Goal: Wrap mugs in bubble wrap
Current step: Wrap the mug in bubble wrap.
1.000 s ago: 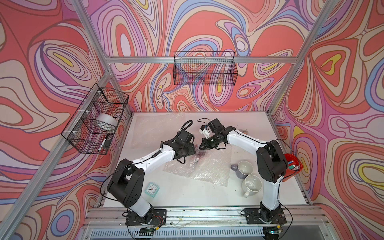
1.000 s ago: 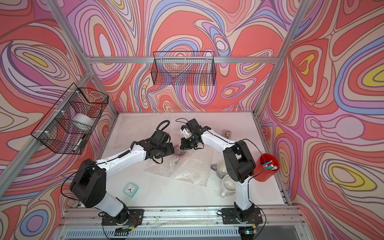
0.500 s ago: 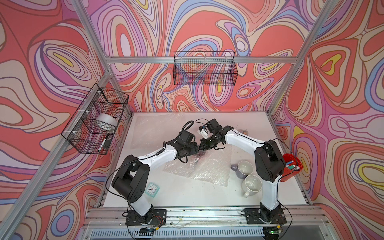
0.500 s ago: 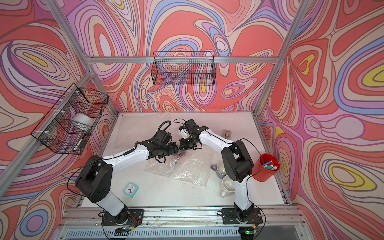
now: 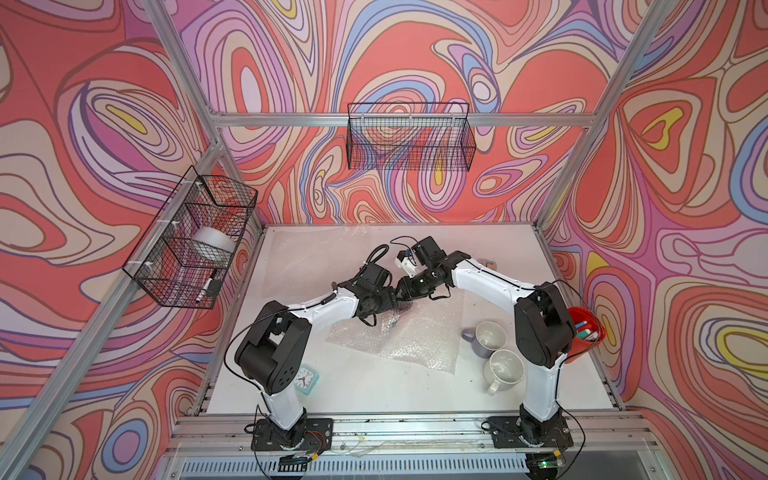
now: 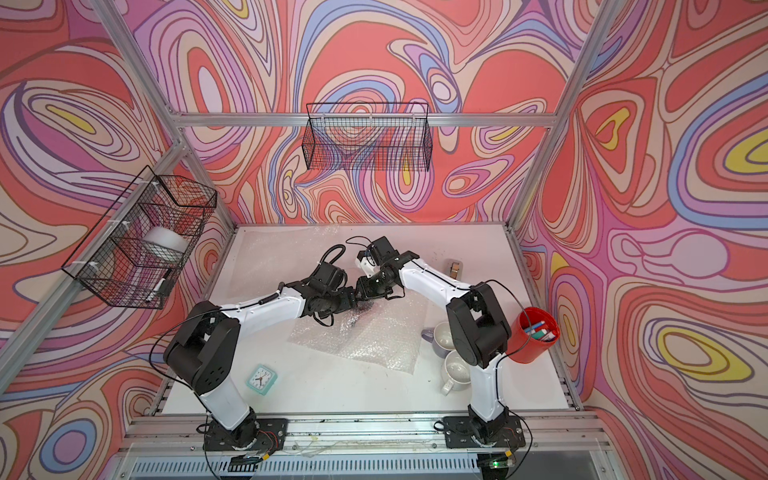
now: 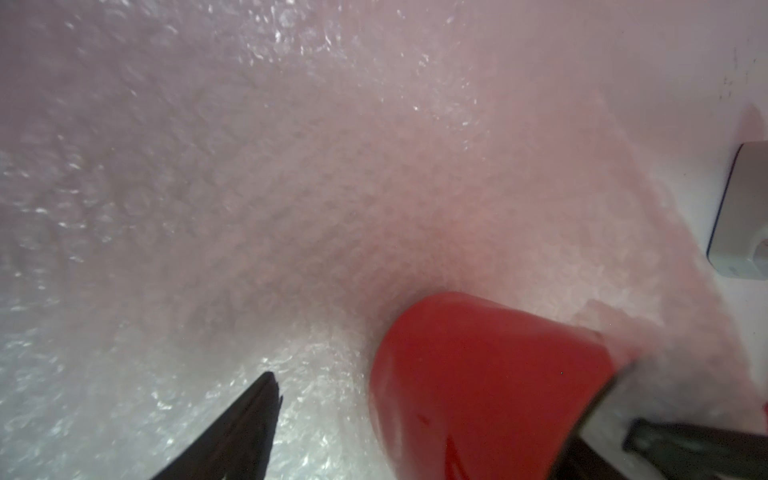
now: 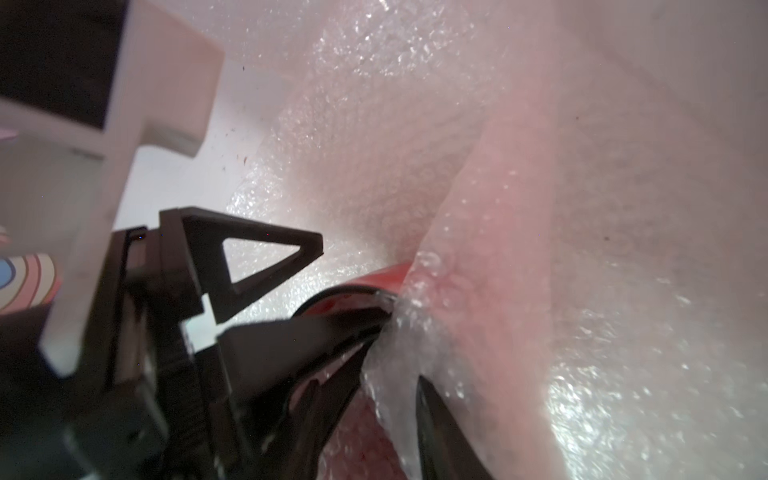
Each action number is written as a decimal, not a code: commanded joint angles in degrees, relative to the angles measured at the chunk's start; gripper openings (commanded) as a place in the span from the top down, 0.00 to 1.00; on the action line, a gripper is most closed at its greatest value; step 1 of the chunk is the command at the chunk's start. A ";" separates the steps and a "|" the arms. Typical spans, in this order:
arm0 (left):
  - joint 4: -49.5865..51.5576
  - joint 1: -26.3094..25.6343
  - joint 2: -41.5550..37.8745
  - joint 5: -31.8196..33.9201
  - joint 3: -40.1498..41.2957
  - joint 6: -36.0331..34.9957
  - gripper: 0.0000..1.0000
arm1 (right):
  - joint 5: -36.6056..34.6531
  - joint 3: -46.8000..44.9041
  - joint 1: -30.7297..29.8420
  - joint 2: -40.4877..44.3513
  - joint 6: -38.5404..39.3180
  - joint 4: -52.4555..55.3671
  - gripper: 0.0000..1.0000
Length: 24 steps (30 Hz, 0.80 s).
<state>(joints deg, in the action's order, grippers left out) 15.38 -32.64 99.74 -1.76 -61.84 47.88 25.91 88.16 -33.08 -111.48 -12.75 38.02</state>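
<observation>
— Straddling the red mug (image 7: pixel 498 415) with the left pincer (image 7: pixel 451 370), gaping wide, on bubble wrap (image 7: pixel 249 187) at the surface (image 5: pixel 365 386) middle?
— Yes. Gaping with the right pincer (image 8: pixel 403 343) too, straddling a bubble wrap fold.

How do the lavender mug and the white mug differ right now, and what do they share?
The lavender mug stands farther back on the table than the white mug. The lavender mug's handle points toward the bubble wrap; the white mug's points toward the front edge. Both are upright, unwrapped, white inside.
</observation>
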 commanded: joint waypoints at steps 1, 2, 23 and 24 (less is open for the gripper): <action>0.79 0.30 1.24 0.73 -0.42 0.92 0.16 | -3.42 -1.42 -0.23 4.03 -0.64 0.89 0.57; 0.83 0.31 1.24 0.74 -0.47 0.91 0.16 | -5.15 -1.85 -0.23 4.67 -0.91 0.69 0.56; 0.44 0.30 0.68 -0.32 -0.62 0.90 0.16 | -16.26 3.00 -0.42 -4.34 -1.71 7.21 0.46; 0.44 0.31 0.30 -0.28 -0.40 0.90 0.16 | -16.23 3.06 -0.54 -4.93 -1.37 7.71 0.46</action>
<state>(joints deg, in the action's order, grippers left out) 15.38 -32.62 99.96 -1.96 -61.84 48.12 9.19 91.22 -33.19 -113.23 -15.27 43.05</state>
